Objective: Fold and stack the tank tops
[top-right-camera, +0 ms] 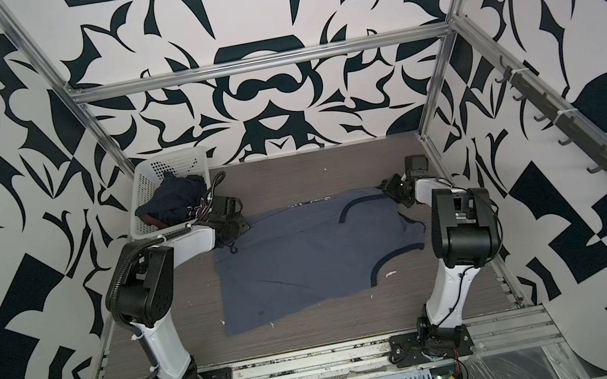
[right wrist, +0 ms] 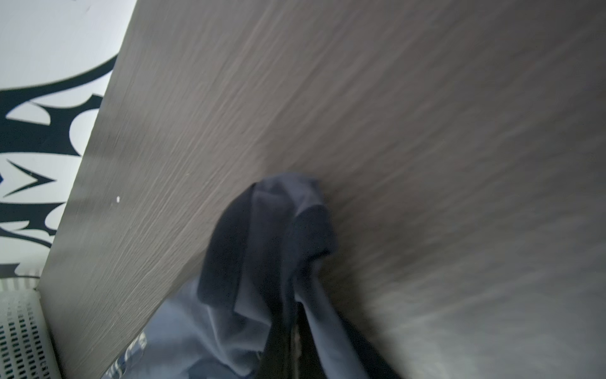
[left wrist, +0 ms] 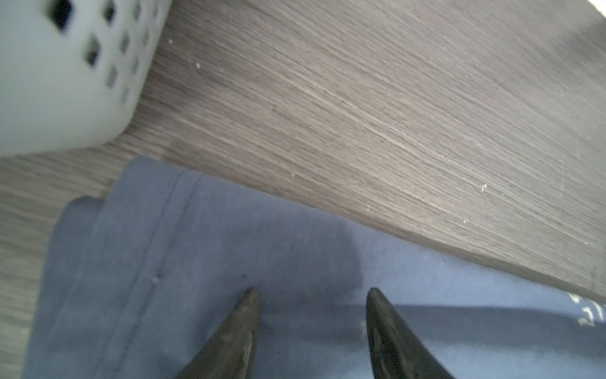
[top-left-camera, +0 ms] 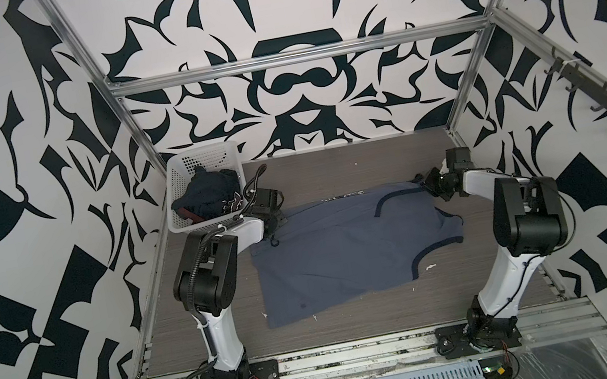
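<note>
The slate-blue tank top lies spread across the middle of the wooden table, its navy-trimmed armholes toward the right. My left gripper is low over its far left corner. In the left wrist view this gripper is open, both fingertips over the cloth near the stitched hem. My right gripper is at the far right corner, shut on a bunched strap of the slate-blue tank top. The navy tank top lies crumpled in the basket.
The white perforated basket stands at the back left, close to my left wrist. Metal frame posts border the table's sides. Small white scraps lie near the top's front edge.
</note>
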